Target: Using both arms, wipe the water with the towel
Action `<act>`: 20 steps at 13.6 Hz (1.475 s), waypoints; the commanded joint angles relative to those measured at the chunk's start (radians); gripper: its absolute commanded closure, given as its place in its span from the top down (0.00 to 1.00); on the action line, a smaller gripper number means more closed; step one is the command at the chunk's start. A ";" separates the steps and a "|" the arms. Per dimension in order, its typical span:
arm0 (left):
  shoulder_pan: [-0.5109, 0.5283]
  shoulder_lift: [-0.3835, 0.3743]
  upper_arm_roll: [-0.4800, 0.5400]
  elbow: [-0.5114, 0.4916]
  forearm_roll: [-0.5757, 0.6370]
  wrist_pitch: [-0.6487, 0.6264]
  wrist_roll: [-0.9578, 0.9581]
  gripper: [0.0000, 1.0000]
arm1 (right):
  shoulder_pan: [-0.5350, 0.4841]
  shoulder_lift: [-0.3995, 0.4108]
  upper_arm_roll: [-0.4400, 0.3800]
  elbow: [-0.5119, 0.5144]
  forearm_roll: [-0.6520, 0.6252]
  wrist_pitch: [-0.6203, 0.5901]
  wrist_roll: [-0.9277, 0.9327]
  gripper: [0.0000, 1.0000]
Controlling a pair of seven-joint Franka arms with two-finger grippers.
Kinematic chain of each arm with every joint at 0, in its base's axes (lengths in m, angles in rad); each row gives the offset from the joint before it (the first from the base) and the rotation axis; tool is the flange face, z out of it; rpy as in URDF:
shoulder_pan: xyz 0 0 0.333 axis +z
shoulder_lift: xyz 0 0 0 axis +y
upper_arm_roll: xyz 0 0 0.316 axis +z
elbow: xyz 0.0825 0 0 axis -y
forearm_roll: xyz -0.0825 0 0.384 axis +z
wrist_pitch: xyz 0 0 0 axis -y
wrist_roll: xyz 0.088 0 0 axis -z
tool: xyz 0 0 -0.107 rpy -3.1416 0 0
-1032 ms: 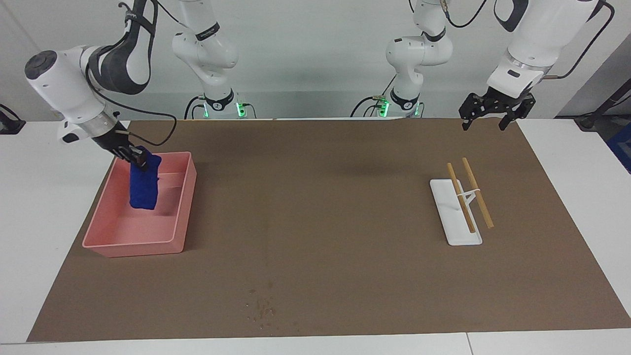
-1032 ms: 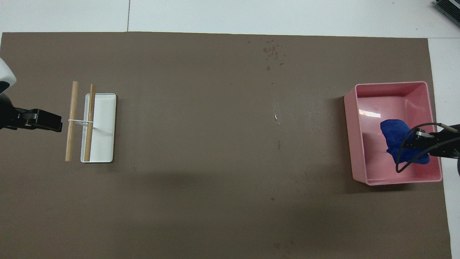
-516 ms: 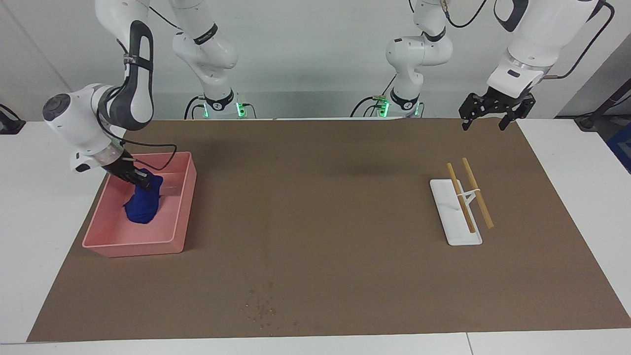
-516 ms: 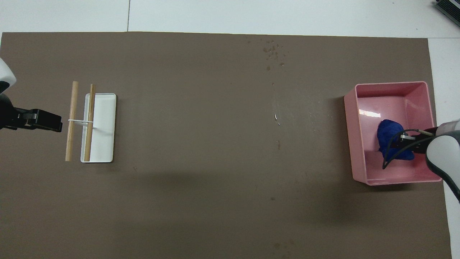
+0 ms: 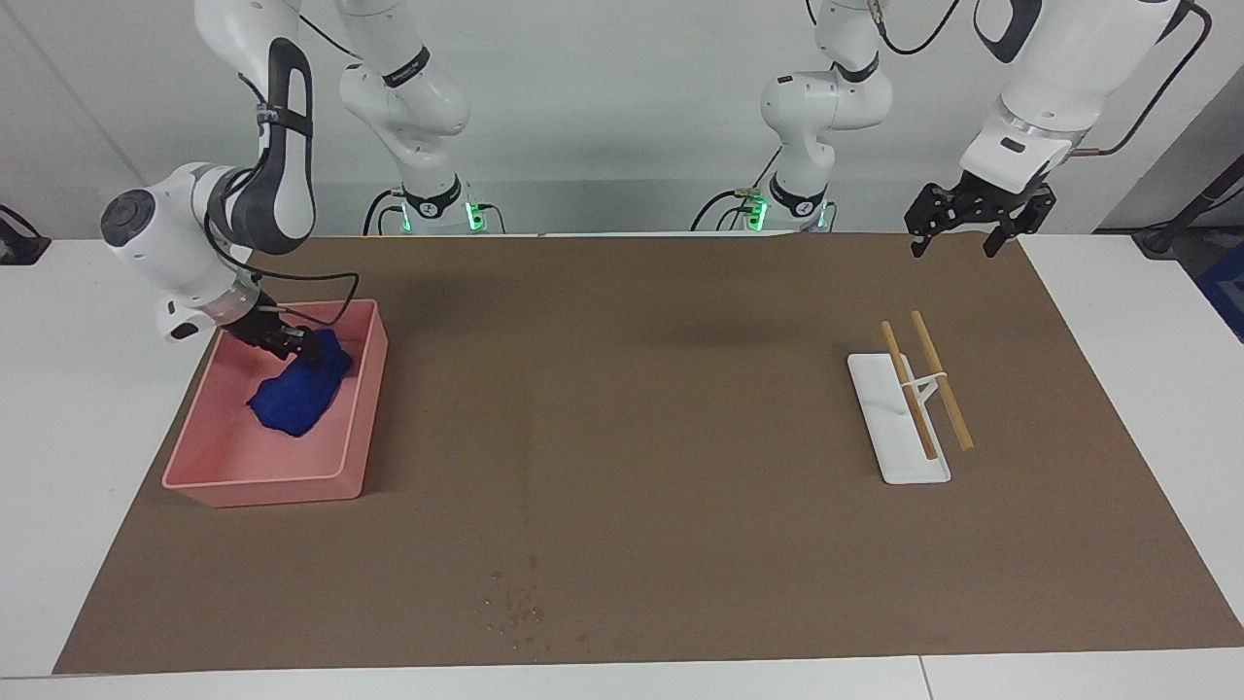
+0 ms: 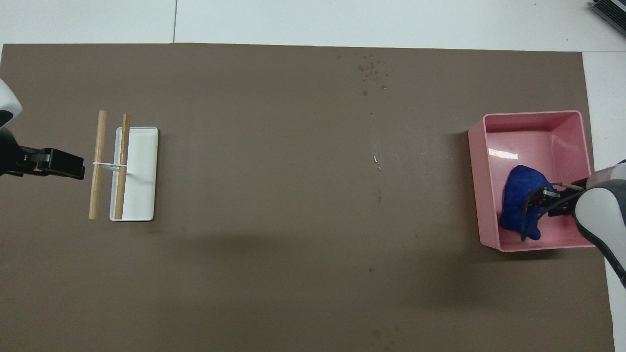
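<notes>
The deep-blue towel (image 5: 296, 394) lies crumpled on the floor of the pink tray (image 5: 360, 428) at the right arm's end of the table; it also shows in the overhead view (image 6: 519, 198). My right gripper (image 5: 296, 343) is low inside the tray and opening at the towel's end nearest the robots; it shows in the overhead view (image 6: 544, 201) too. My left gripper (image 5: 965, 222) waits open and empty in the air over the mat's edge at the left arm's end. Small water drops (image 5: 515, 608) dot the mat near the table edge farthest from the robots.
A white base (image 5: 899, 423) with two wooden sticks (image 5: 909, 389) across it stands at the left arm's end, also in the overhead view (image 6: 137, 173). A faint wet smear (image 6: 376, 164) marks the brown mat (image 5: 622, 437) mid-table.
My right gripper has lowered the towel from hanging above the tray onto the tray floor, where it now lies crumpled. The left arm has not moved.
</notes>
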 commanded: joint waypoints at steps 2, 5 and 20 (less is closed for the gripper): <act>-0.009 -0.028 0.009 -0.031 0.021 0.004 0.008 1.00 | 0.046 -0.052 0.008 0.165 -0.110 -0.185 -0.002 1.00; -0.009 -0.027 0.009 -0.031 0.021 0.004 0.008 1.00 | 0.066 -0.066 0.020 0.314 -0.126 -0.302 0.003 1.00; -0.009 -0.028 0.009 -0.031 0.021 0.004 0.008 1.00 | 0.275 -0.013 0.008 0.683 -0.106 -0.553 0.221 0.99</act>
